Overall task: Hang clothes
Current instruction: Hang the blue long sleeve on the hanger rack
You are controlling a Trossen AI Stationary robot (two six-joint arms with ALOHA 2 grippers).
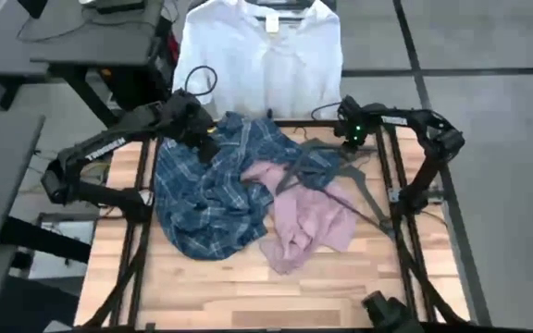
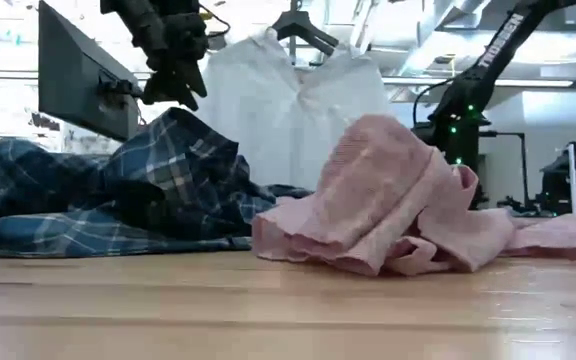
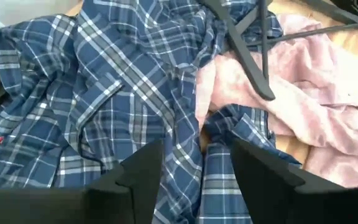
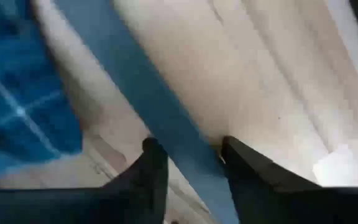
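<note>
While the white shirt (image 1: 259,65) already hangs on a hanger beyond the table's (image 1: 276,296) far edge, the plaid shirt (image 1: 213,185) and pink shirt (image 1: 308,217) are heaped on the table, touching each other, so one of three looks done.

Left claw (image 3: 194,168) hovers part open and empty right above the plaid shirt, which fills the space below and ahead of its fingers; the pink shirt lies just beyond.

Right claw (image 4: 191,158) is at the far right corner, fingers set narrowly either side of a dark hanger bar (image 4: 148,106). Can't tell if it's actually pinched; the white shirt is right behind it. More dark hangers (image 1: 345,180) lie across the heap between the claws.

Step in hand looks like fetching a hanger. Next: confirm the right grip, then the left drops onto the plaid collar so the hanger can be fed in.
</note>
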